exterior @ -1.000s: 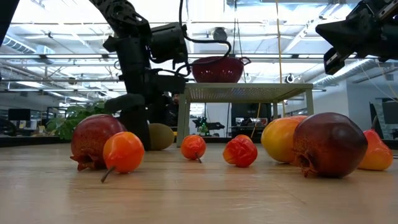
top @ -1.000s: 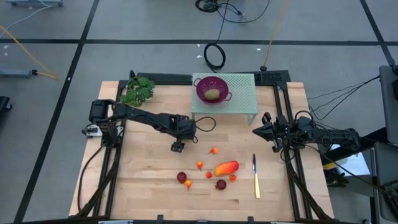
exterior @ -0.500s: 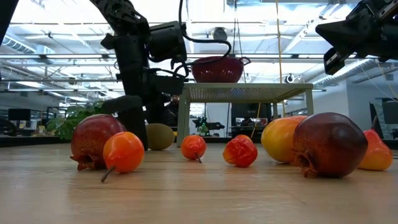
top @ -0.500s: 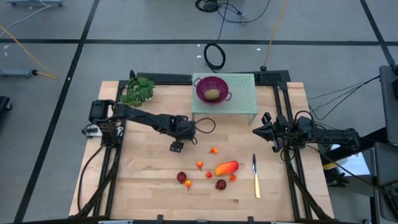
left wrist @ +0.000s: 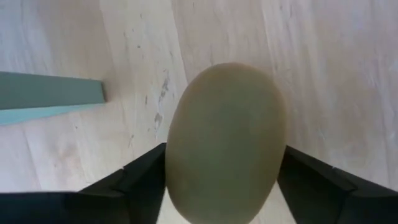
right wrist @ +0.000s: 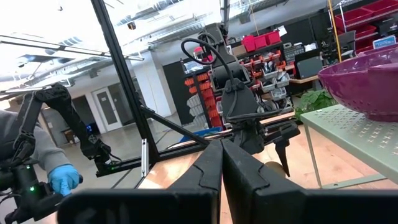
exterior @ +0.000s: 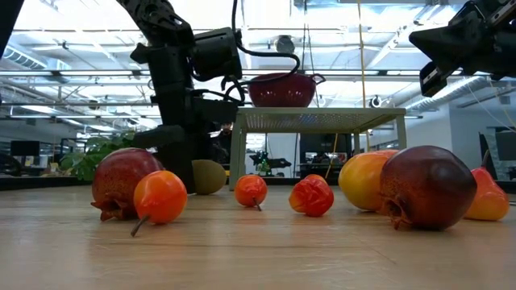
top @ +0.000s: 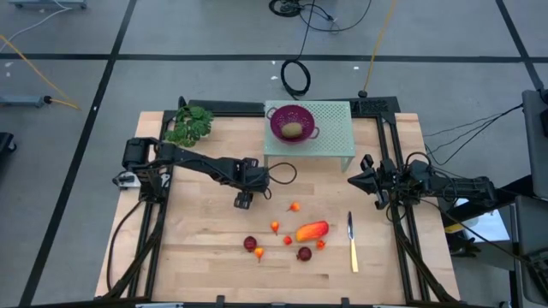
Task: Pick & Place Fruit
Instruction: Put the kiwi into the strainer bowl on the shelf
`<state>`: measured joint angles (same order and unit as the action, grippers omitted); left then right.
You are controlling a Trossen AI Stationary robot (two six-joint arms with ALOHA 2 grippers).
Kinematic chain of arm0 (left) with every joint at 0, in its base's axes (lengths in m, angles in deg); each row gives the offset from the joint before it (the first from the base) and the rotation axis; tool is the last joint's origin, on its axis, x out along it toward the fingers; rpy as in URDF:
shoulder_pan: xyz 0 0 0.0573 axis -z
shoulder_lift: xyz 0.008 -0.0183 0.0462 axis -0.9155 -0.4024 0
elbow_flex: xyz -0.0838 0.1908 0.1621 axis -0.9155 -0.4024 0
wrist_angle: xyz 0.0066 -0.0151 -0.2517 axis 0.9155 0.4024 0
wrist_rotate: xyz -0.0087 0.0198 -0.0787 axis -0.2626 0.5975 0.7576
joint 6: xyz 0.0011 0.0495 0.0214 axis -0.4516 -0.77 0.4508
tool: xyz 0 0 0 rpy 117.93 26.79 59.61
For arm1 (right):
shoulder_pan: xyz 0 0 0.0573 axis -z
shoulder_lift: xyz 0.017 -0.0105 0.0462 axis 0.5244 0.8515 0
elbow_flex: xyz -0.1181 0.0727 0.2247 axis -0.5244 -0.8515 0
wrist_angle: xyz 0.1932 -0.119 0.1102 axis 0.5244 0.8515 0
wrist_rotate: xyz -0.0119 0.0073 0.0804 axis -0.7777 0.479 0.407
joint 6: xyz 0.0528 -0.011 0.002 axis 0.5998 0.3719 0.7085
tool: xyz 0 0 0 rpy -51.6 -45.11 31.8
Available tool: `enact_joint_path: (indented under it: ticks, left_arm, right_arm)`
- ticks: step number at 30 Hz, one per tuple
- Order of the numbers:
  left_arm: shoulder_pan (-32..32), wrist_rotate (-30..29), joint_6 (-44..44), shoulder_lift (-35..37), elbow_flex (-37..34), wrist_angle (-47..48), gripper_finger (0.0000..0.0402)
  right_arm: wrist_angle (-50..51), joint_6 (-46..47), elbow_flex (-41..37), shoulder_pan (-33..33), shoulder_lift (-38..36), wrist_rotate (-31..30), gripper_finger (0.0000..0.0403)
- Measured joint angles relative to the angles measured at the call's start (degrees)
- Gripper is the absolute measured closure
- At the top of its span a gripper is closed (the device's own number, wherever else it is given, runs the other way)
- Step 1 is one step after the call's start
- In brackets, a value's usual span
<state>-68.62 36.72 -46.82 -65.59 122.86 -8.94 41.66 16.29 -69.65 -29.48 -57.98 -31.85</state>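
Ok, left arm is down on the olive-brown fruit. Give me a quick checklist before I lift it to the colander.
1. Olive-brown fruit sits between the left gripper fingers: ok, a finger on each side.
2. Grip fully closed on it: cannot tell; the fingers look at its sides, but firm contact is not clear.
3. Fruit off the table: not ok, it looks to rest on the wood.
4. Purple colander has room: ok, it holds one olive fruit.
5. Green rack leg near the gripper: ok, apart from it.
6. Right gripper out of the way: ok, shut, at the table's right edge.
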Motion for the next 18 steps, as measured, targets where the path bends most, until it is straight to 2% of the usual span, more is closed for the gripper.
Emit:
enact_joint_path:
  ticks: [5, 8, 14, 18]
  left_arm:
    - [0.0, 0.1, 0.3, 0.2, 0.0, 0.0, 0.0177]
    - [0.1, 0.2, 0.7, 0.5, 0.0, -0.1, 0.0193]
    - [0.3, -0.7, 2.3, 0.5, 1.8, 1.7, 0.0183]
    - [0.7, -2.7, 4.8, 0.5, 6.2, 8.5, 0.0181]
  right_arm:
    - [0.0, 0.0, 0.0, 0.0, 0.0, 0.0, 0.0399]
    - [0.0, 0.0, 0.0, 0.0, 0.0, 0.0, 0.0399]
    - [0.0, 0.0, 0.0, 0.0, 0.0, 0.0, 0.0399]
    - [0.0, 0.0, 0.0, 0.0, 0.0, 0.0, 0.0399]
